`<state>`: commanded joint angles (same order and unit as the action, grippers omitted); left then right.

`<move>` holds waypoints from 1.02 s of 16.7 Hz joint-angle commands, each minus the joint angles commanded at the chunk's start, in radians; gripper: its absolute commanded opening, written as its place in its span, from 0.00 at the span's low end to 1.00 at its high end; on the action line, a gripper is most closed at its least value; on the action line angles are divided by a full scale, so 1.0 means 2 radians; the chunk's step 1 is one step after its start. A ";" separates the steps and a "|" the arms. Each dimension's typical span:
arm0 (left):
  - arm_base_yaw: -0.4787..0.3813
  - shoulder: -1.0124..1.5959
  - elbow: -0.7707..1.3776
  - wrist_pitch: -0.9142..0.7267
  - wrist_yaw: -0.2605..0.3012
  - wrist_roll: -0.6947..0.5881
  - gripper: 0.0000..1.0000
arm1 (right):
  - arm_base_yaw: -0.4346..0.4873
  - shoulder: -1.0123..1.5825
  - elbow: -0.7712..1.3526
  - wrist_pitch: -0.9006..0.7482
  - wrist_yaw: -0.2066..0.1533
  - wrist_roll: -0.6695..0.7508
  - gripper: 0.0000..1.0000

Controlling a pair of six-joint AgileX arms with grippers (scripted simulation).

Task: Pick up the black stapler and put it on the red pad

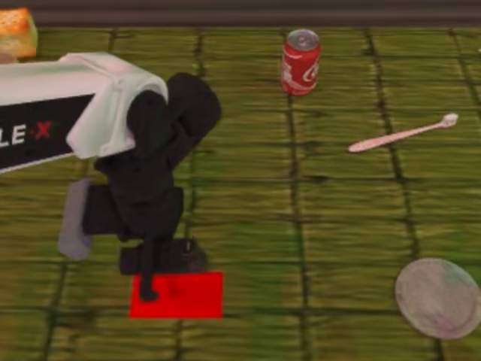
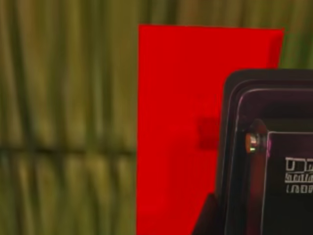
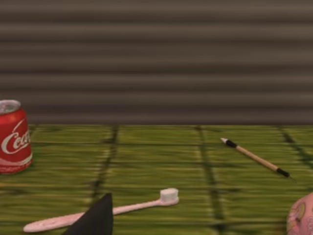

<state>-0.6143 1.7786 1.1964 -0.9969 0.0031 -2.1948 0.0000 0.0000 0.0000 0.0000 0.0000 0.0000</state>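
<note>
- One arm at work: left gripper low over the far edge of the flat bright-red rectangular pad, fingers apparently closed on the small narrow black stapler.
- Placing step, probably; next calls for lowering squarely onto the pad, then opening.
- Right arm parked outside the top view.

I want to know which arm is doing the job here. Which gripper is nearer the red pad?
Left. The left gripper hangs over the red pad at its left end. The right arm is out of the top view; only a fingertip shows, by the toothbrush.
</note>
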 joint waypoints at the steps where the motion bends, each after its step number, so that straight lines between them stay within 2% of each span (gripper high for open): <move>1: -0.001 0.009 -0.015 0.027 0.000 -0.001 0.00 | 0.000 0.000 0.000 0.000 0.000 0.000 1.00; 5: -0.005 0.038 -0.065 0.106 0.001 -0.002 0.00 | 0.000 0.000 0.000 0.000 0.000 0.000 1.00; 10: -0.006 0.042 -0.072 0.115 0.001 -0.003 0.00 | 0.000 0.000 0.000 0.000 0.000 0.000 1.00; 17: -0.006 0.042 -0.072 0.115 0.001 -0.003 0.53 | 0.000 0.000 0.000 0.000 0.000 0.000 1.00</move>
<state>-0.6253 1.8629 1.0518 -0.7674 0.0050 -2.2010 0.0000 0.0000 0.0000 0.0000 0.0000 0.0000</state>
